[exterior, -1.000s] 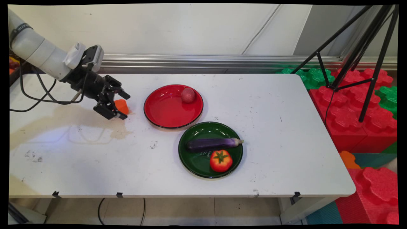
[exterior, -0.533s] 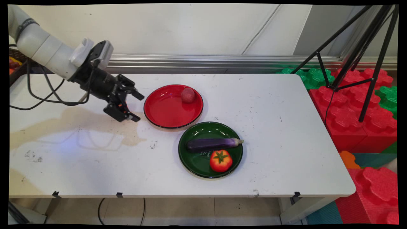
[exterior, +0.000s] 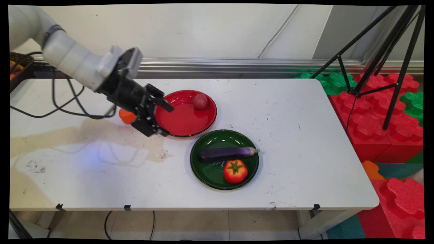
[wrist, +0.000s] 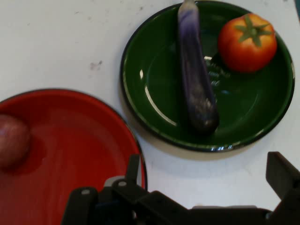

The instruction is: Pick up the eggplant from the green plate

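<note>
Spread wide and gripping nothing, the black gripper [exterior: 162, 119] hangs just over the near-left rim of the red plate [exterior: 176, 118] — one finger reaches out above the plate's inner floor, the other sits lower at the rim's edge by the white table [exterior: 305, 152]. In the hand view the two fingers rise from the bottom edge well apart, with bare table and the red plate's [wrist: 70, 154] rim showing between them. An orange piece [exterior: 126, 116] lies on the table just behind the wrist, on the side away from the plates and partly hidden by the arm; it is out of the fingers' reach as they point. A small dull-red round fruit [exterior: 200, 101] rests at the far edge of the red plate, apart from the gripper. Ahead of the fingers and toward the near right lies the green plate [exterior: 206, 169], just beside the red one. On it, a purple eggplant [exterior: 226, 153] stretches left to right across the middle — in the hand view its long axis [wrist: 196, 70] runs nearly straight away from the camera — and a tomato [exterior: 235, 171] with a green stalk sits just beside it on the near side.
</note>
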`<state>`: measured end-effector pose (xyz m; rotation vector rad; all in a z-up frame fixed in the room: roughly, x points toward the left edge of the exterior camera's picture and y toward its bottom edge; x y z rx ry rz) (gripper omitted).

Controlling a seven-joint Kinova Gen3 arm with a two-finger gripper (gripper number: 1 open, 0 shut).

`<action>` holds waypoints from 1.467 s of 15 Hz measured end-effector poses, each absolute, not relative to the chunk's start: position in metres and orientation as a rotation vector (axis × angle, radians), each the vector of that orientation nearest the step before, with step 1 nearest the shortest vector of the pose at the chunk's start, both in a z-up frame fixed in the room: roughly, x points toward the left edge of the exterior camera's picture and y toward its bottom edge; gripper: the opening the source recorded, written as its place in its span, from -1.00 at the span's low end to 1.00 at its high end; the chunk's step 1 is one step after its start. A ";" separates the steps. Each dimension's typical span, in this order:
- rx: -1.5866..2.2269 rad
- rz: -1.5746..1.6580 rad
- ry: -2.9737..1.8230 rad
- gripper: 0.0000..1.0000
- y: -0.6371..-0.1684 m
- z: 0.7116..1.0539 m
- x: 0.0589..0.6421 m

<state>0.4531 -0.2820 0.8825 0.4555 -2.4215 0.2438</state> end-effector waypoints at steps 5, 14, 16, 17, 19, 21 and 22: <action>0.450 0.220 -2.422 1.00 -0.290 0.862 0.410; 0.495 0.176 -2.454 1.00 -0.317 0.811 0.351; 0.502 0.170 -2.467 1.00 -0.322 0.801 0.343; 0.505 0.166 -2.474 1.00 -0.325 0.796 0.339; 0.509 0.161 -2.482 1.00 -0.329 0.789 0.333; 0.512 0.156 -2.492 1.00 -0.334 0.781 0.328; 0.512 0.155 -2.495 1.00 -0.336 0.779 0.326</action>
